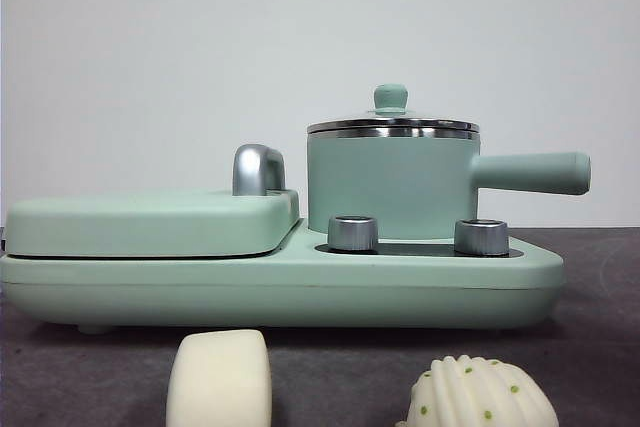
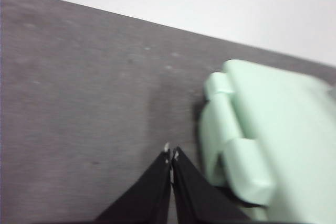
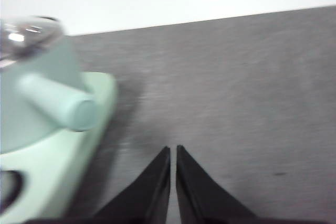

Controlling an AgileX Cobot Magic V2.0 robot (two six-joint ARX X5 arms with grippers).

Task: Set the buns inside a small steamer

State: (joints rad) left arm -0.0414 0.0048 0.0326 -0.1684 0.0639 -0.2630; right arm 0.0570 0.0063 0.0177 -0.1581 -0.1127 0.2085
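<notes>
The small steamer [image 1: 392, 182], a mint green pot with a steel rim, a straight side handle [image 1: 530, 173] and a green-knobbed glass lid [image 1: 391, 99], stands lidded on the right of the mint green cooker base [image 1: 280, 282]. The smooth bun [image 1: 219, 380] and the ribbed bun with green dots [image 1: 478, 394] lie on the table in front of the cooker. Neither gripper shows in the front view. My left gripper [image 2: 171, 153] is shut and empty over bare table beside the cooker's griddle end. My right gripper [image 3: 173, 151] is shut and empty beside the steamer [image 3: 37, 87].
A flat mint green griddle cover [image 1: 150, 222] with a chrome handle [image 1: 258, 169] lies on the cooker's left half. Two steel knobs [image 1: 352, 233] sit on the cooker's front. The table [image 1: 600, 347] is dark grey, with a white wall behind.
</notes>
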